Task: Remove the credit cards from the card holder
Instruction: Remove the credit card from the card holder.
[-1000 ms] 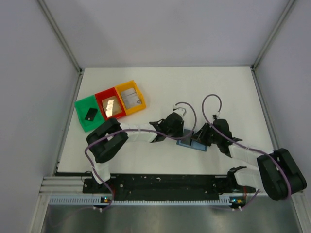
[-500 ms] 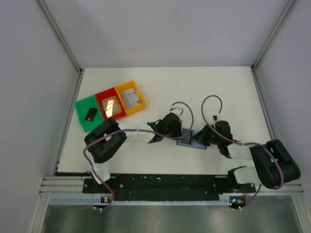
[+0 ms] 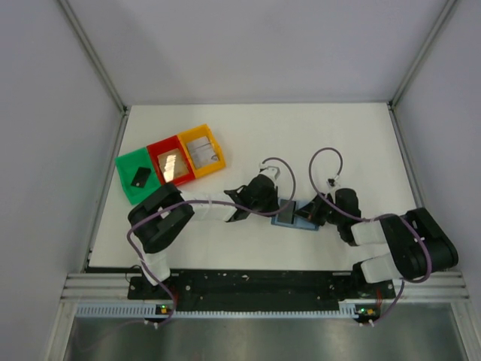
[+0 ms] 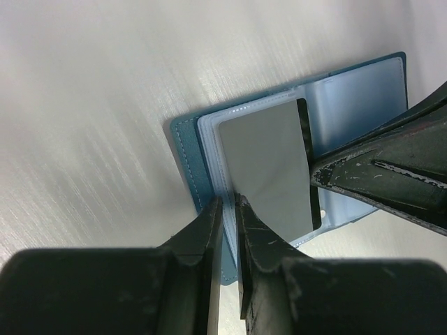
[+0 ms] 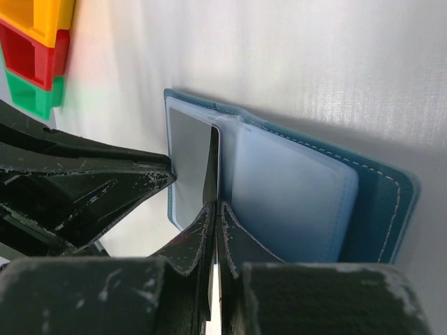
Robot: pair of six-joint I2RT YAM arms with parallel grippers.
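Observation:
The blue card holder [image 3: 298, 220] lies open on the table between my two grippers. In the left wrist view a grey credit card [image 4: 267, 164] with a black stripe sits in its left pocket. My left gripper [image 4: 229, 204] is shut on the near edge of the card holder's [image 4: 187, 150] left panel. My right gripper [image 5: 216, 208] is shut on the edge of that credit card [image 5: 191, 164], beside the pale empty pocket [image 5: 293, 199]. Seen from above, the left gripper [image 3: 281, 212] and right gripper [image 3: 308, 215] meet over the holder.
Three small trays stand at the back left: green [image 3: 128, 169], red [image 3: 157, 147] and yellow [image 3: 197, 132], each with a card or small flat item inside. Side walls enclose the table. The arm bases sit at the near edge.
My right gripper has closed onto the card's edge and its arm has drawn in toward the holder. The left gripper has narrowed slightly and stayed on the holder.

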